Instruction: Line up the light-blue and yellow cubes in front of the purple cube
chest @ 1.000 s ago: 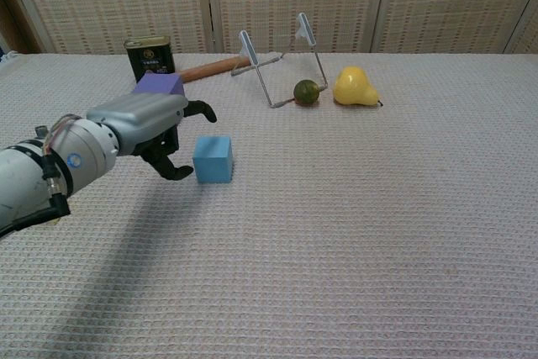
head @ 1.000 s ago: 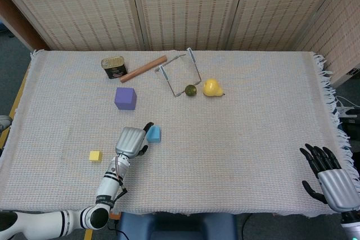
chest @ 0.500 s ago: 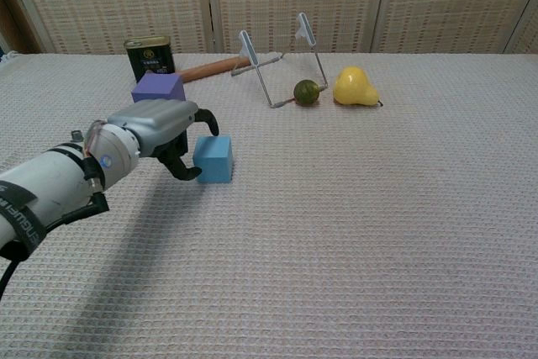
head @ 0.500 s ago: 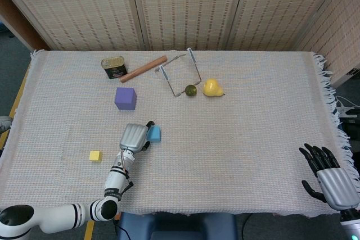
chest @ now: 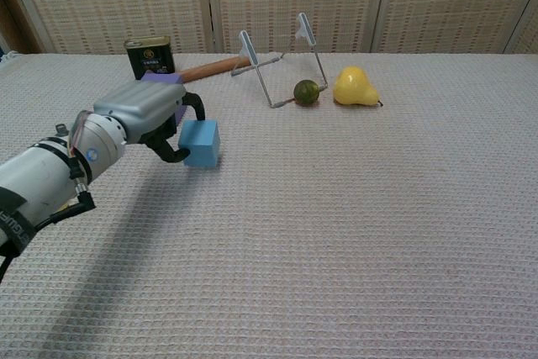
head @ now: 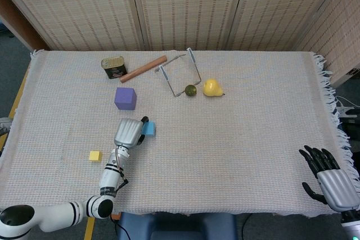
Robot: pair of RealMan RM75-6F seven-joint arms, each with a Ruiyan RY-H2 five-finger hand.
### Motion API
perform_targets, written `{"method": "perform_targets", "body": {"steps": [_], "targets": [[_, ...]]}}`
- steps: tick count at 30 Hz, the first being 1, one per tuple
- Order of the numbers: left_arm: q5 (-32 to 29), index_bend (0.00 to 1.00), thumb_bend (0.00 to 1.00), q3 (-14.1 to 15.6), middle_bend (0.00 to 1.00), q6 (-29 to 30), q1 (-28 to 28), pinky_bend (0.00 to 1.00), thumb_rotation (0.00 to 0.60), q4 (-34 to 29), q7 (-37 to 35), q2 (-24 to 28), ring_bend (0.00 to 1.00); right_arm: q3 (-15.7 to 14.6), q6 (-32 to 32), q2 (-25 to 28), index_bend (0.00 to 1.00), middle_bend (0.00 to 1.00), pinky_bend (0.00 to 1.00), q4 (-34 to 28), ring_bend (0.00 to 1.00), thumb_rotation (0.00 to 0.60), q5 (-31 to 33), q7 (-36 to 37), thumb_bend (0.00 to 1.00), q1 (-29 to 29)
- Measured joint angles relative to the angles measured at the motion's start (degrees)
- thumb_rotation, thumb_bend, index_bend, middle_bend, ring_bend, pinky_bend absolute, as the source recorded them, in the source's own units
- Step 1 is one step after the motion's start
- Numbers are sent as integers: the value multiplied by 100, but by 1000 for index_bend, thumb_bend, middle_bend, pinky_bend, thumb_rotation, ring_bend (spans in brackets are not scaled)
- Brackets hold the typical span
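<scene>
Nearest the robot, the right hand (head: pixel 333 181) rests at the cloth's near right corner, dark fingers spread and holding nothing. The table (head: pixel 253 139) is covered by a coarse woven, cream-coloured cloth with fringed edges. On the near left lies the small yellow cube (head: pixel 95 155), well apart from the other blocks.

The left hand (head: pixel 129 133), silver-backed with black fingers, curls its fingers around the light-blue cube (head: pixel 148 128) and grips it; in the chest view the left hand (chest: pixel 147 115) holds that light-blue cube (chest: pixel 200 143) with its flat faces slightly turned. Being a cube, it has no long axis. Compared with a second ago, hand and cube have shifted left and farther from the robot, toward the purple cube (head: pixel 125 98), which stands just beyond them.

Farther back are a round green fruit (head: pixel 191 90), a smooth yellow pear (head: pixel 212 87), a bent wire stand (head: pixel 179 71), a wooden rod (head: pixel 143 69) and a dark tin (head: pixel 114 67).
</scene>
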Motion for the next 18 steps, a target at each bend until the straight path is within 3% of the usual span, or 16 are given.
{"method": "perform_targets", "body": {"steps": [8, 18], "targets": [[195, 480, 437, 44, 1000, -434, 34, 1000, 600, 742, -756, 309, 1000, -12, -90, -20, 0, 0, 0, -39, 0, 600, 17, -63, 113, 25], [459, 454, 450, 126, 1000, -769, -11, 1000, 600, 1622, -1288, 262, 1000, -26, -173, -21, 0, 0, 0, -103, 0, 600, 50, -119, 113, 57]]}}
